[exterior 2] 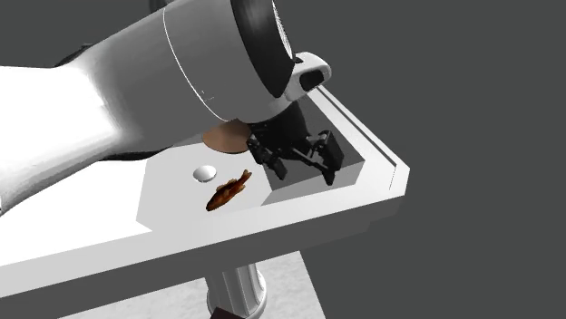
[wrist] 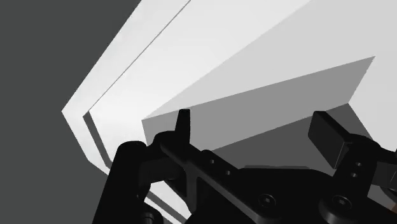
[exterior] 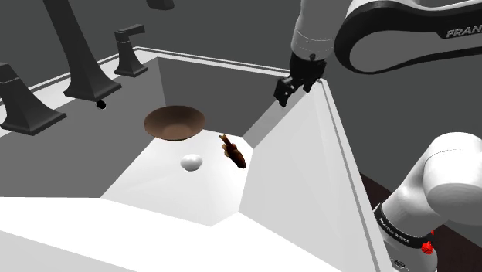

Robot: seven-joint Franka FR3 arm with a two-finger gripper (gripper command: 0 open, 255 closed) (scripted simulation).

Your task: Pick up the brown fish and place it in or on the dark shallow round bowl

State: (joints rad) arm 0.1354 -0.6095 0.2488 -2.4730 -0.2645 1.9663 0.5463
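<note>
Your all-black two-finger gripper stands wide and empty. The slim brown fish looks light, stiff, possibly slippery; grip it across the mid-body, not the tail.

– Can you see the whole brown bowl?
– Yes, in the shoulder view. In the second exterior view the big white arm covers most of it.
– And the tall tap?
– The shoulder view's top edge cuts it off.

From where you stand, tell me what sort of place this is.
Probably a bathroom: a white sunken sink basin, a dark faucet spout behind it, and dark tap handles either side.
</note>
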